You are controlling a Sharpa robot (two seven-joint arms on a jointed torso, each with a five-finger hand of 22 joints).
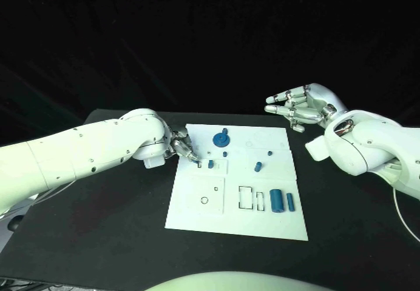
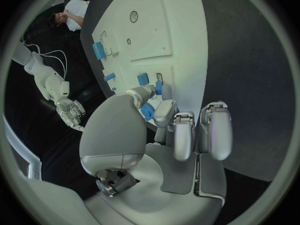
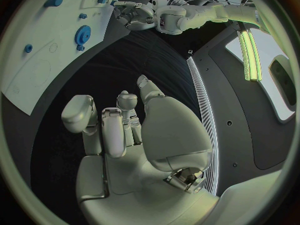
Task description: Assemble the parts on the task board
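The white task board [image 1: 236, 182] lies in the middle of the black table. My left hand [image 1: 182, 148] is at the board's left edge, fingertips down beside a small rectangular slot [image 1: 200, 163]. In the left wrist view its thumb and a finger pinch a small blue part [image 2: 159, 87] right at that slot [image 2: 158, 76]. A blue gear [image 1: 222, 140] stands near the board's far edge. Other small blue parts [image 1: 258, 165] lie mid-board, and a blue cylinder [image 1: 277, 200] lies at the near right. My right hand [image 1: 300, 106] hovers beyond the board's far right corner, its loosely bent fingers holding nothing.
Outlined recesses [image 1: 247, 199] and an oval hole [image 1: 205, 200] mark the board's near half. Black table [image 1: 105, 230] surrounds the board on all sides. My right forearm [image 1: 368, 151] hangs above the table to the right of the board.
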